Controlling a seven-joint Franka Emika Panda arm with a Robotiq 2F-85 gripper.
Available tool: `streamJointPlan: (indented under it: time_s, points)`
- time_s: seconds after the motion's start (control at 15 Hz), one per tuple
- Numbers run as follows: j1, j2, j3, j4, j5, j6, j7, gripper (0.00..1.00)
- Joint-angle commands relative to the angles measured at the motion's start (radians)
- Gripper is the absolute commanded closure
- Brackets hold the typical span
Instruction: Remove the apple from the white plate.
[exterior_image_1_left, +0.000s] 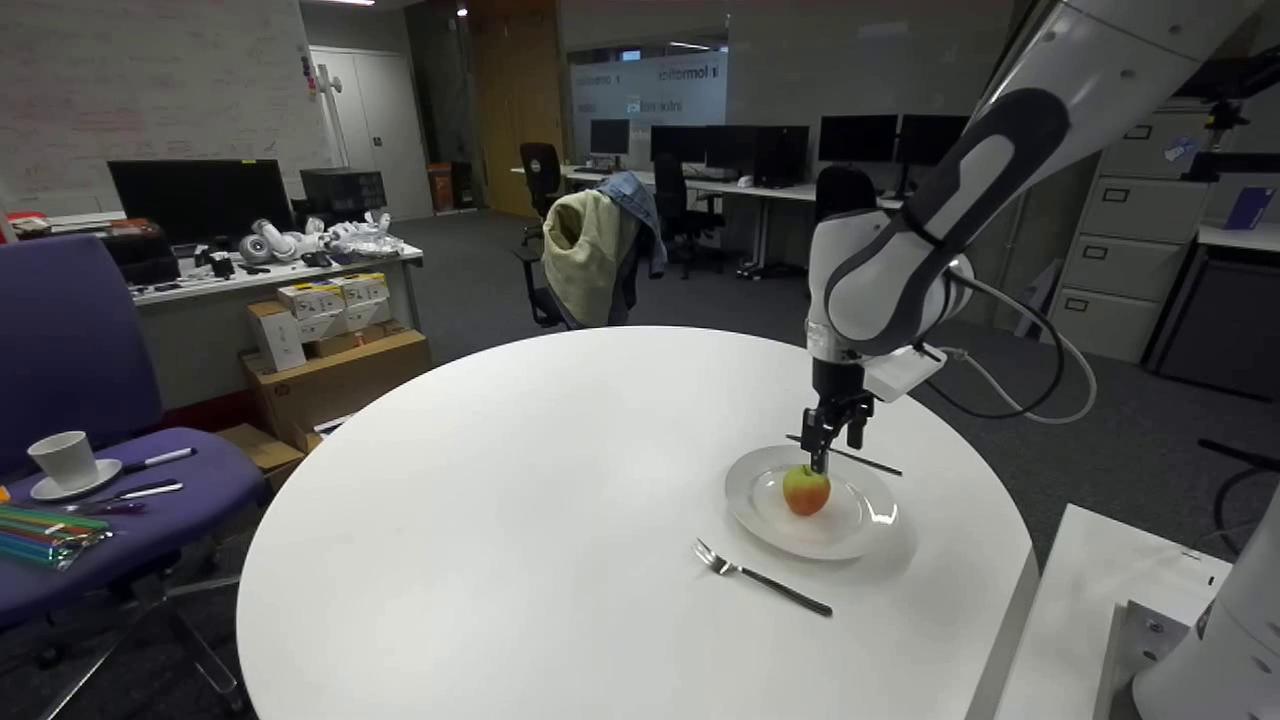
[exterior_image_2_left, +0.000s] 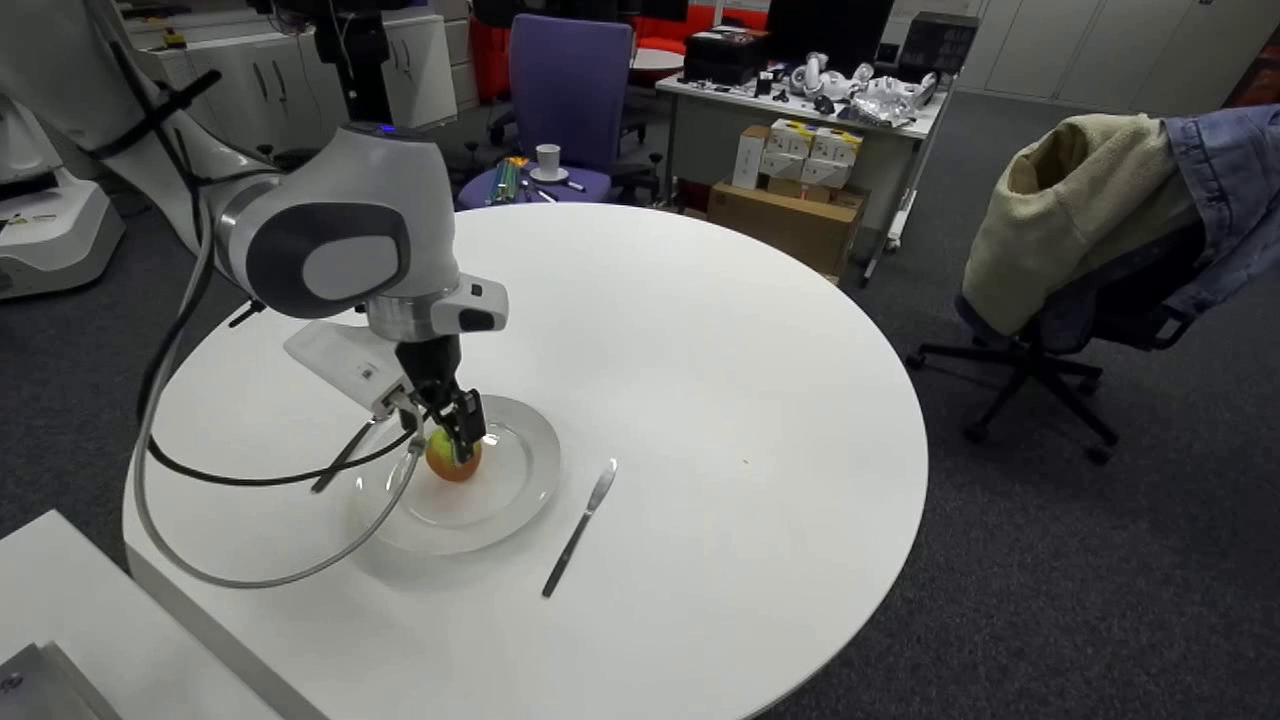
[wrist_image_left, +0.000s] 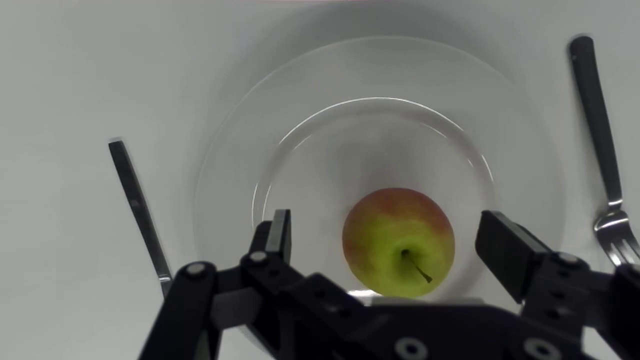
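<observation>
The apple (exterior_image_1_left: 806, 494) is red with yellow-green patches and rests on the white plate (exterior_image_1_left: 745, 495), inside its inner ring. In both exterior views the apple (exterior_image_2_left: 452, 465) is on the plate (exterior_image_2_left: 535, 440), with my gripper (exterior_image_1_left: 838, 452) pointing down just above it, a fingertip overlapping its top edge. In the wrist view the gripper (wrist_image_left: 385, 235) is open, one finger on each side of the apple (wrist_image_left: 397, 245), with gaps on both sides. The stem faces the camera. The near part of the plate (wrist_image_left: 380, 65) is hidden behind the gripper.
A fork (exterior_image_1_left: 785, 592) and a knife (exterior_image_2_left: 580, 535) lie on either side of the plate on the round white table (exterior_image_1_left: 480, 500). An arm cable (exterior_image_2_left: 290, 482) hangs low near the plate. A cup on a saucer (exterior_image_1_left: 65, 462) stands on a purple chair.
</observation>
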Motion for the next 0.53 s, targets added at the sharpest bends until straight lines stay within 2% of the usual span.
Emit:
streamJointPlan:
  time_s: [0.0, 0.47]
  points:
    - [-0.012, 0.061, -0.012, 0.037, -0.042, 0.036, -0.008, 0.0]
    - [-0.012, 0.104, -0.004, 0.058, -0.037, 0.096, -0.034, 0.0]
